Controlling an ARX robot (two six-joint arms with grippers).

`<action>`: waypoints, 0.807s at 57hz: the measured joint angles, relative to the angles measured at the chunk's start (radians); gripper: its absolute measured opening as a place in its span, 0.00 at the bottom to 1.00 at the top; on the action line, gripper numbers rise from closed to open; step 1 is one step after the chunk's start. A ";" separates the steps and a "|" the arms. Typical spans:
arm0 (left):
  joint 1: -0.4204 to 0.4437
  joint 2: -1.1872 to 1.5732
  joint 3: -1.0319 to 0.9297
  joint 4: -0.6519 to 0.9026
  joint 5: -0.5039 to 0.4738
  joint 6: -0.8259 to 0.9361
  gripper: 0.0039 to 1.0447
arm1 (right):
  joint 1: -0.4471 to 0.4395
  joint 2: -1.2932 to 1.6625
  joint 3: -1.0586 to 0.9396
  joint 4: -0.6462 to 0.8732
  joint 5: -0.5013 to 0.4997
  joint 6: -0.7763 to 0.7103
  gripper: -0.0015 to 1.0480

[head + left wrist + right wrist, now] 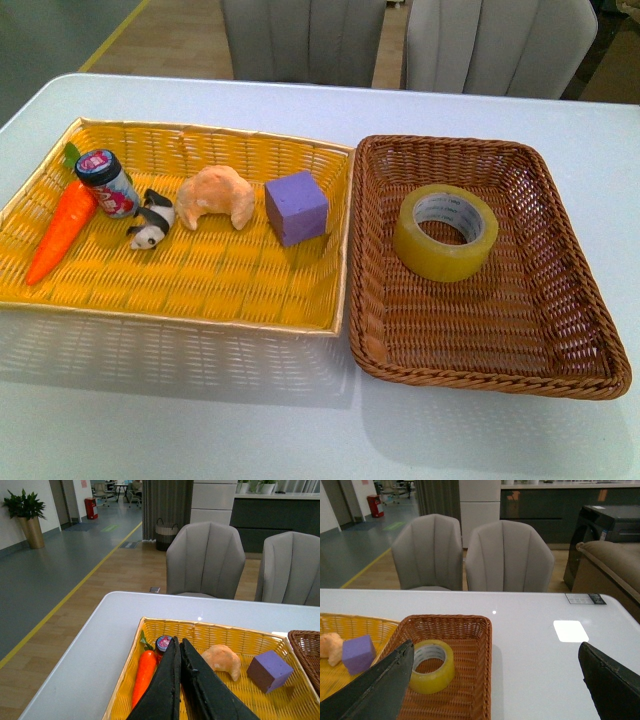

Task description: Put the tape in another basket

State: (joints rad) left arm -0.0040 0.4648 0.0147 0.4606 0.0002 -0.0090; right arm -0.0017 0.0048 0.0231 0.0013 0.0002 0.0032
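Judging risk, I saw the tape [446, 231] flat near the basket's [560, 340] far-left corner, so a finger could snag the weave. The right gripper [492, 680] gaped wide; the left gripper [179, 672] was closed and empty.

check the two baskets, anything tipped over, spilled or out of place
Nothing stands out. The tape lies flat in the brown basket. The carrot, small jar, panda, croissant and purple cube all rest inside the yellow tray, none spilled.
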 joint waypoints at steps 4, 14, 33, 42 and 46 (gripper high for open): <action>0.000 -0.037 0.000 -0.035 0.000 0.000 0.01 | 0.000 0.000 0.000 0.000 0.000 0.000 0.91; 0.000 -0.143 0.000 -0.138 0.000 0.000 0.01 | 0.000 0.000 0.000 0.000 0.000 0.000 0.91; 0.000 -0.257 0.000 -0.251 0.000 0.000 0.01 | 0.000 0.000 0.000 0.000 0.000 0.000 0.91; 0.000 -0.316 0.000 -0.316 0.000 0.001 0.01 | 0.000 0.000 0.000 0.000 0.000 0.000 0.91; 0.000 -0.411 0.000 -0.439 0.000 0.001 0.01 | 0.000 0.000 0.000 0.000 0.000 0.000 0.91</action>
State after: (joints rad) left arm -0.0036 0.0536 0.0147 0.0212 -0.0002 -0.0082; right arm -0.0017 0.0048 0.0231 0.0010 0.0006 0.0032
